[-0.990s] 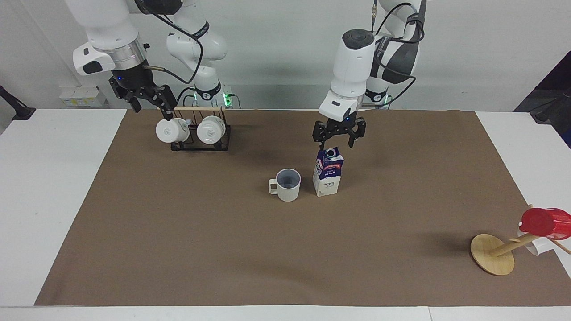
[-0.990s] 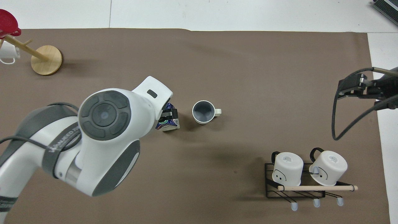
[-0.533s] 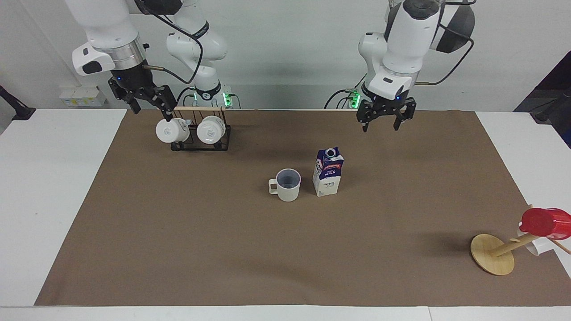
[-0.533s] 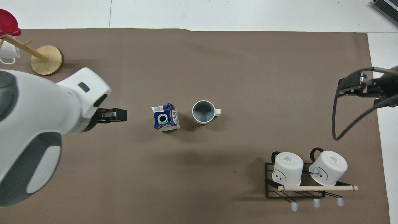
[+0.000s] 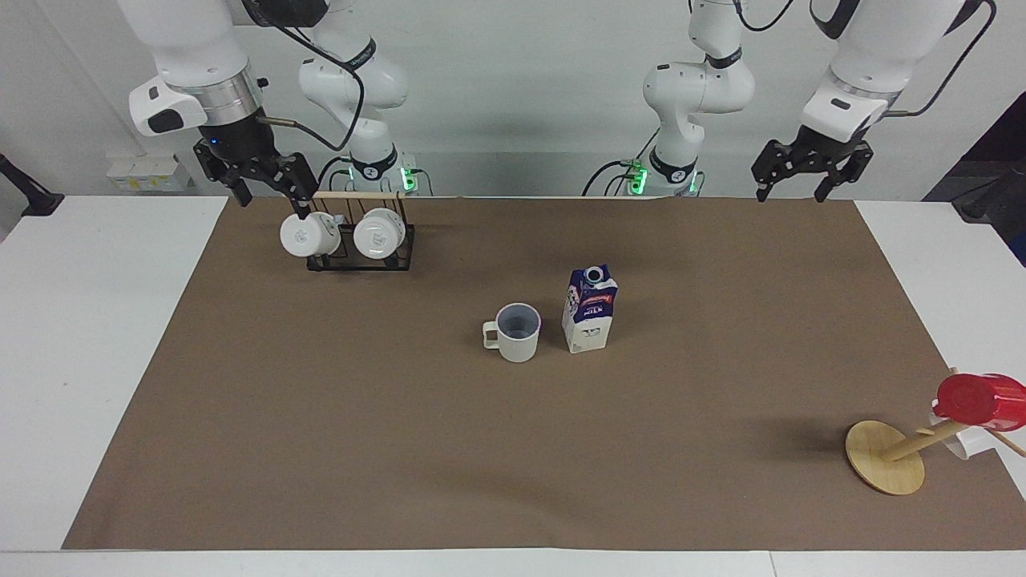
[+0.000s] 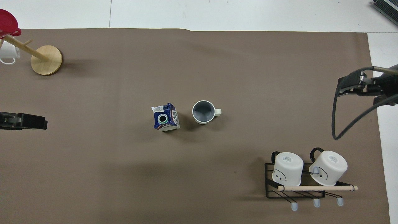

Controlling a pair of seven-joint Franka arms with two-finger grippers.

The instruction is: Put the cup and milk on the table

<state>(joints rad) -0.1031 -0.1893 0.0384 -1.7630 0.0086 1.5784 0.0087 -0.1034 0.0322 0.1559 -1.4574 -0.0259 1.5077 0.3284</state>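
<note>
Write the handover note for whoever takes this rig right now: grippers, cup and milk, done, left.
Left gripper: open, empty, raised at the left arm's end of the table.
Right gripper: open, empty, raised at the right arm's end of the table; waiting.
Cup: upright on the mat mid-table, handle toward the right arm's end.
Milk: upright beside the cup, apart from it, toward the left arm's end.
Done: both stand on the table, free of any gripper.
Left: nothing visible to place.
</note>
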